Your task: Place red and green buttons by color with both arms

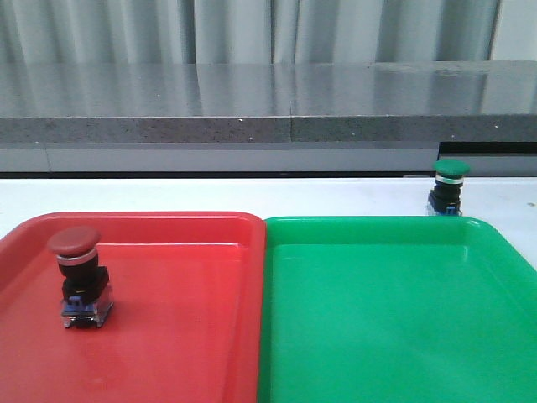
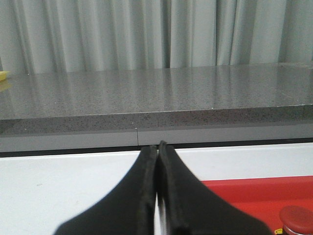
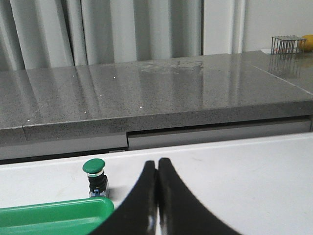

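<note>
My red button (image 1: 80,277) stands inside the red tray (image 1: 168,336), toward that tray's left side, so I judge the red half of the job done. The green button (image 1: 449,186) is not yet sorted: it sits on the bare white table (image 1: 168,193) just beyond the far right corner of the green tray (image 1: 386,319), near the table's far edge. That is the step in hand.

My left claw (image 2: 157,147) is pressed together with nothing between its fingers, hanging above the table beside the red tray, with the red cap at the corner of its wrist view. My right claw (image 3: 157,161) is likewise closed and empty, a little off from the green button, which shows to one side of it just past the green tray's rim.

Next, I reckon my right claw must spread, shift over the green button, come down around it and pinch, then lift it over the rim and into the green tray.

Both buttons stand upright, long axis vertical, mushroom cap up and base down. The green one's body is small in every view, so I cannot tell which way its flat sides face.
</note>
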`<state>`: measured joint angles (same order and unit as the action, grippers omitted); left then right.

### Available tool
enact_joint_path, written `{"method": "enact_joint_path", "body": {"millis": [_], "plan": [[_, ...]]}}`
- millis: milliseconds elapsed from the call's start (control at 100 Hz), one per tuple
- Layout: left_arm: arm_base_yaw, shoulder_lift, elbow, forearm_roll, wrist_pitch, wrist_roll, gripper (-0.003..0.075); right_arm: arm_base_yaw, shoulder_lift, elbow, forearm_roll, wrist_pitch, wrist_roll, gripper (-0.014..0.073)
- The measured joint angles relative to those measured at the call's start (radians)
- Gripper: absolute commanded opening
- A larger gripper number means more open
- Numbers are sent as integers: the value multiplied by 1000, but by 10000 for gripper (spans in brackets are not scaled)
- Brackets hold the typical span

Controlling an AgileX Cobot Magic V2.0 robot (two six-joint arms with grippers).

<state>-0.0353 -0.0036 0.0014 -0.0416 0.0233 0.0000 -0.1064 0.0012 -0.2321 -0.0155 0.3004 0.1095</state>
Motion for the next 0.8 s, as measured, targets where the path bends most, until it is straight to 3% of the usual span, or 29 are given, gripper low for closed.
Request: {"method": "enact_joint_path", "body": {"millis": [290, 800], "plan": [[0, 0, 0, 0, 0, 0, -20, 0, 193, -328, -8, 384, 0, -64], [0, 0, 0, 0, 0, 0, -20, 21, 695, -636, -12, 473, 0, -64]]}}
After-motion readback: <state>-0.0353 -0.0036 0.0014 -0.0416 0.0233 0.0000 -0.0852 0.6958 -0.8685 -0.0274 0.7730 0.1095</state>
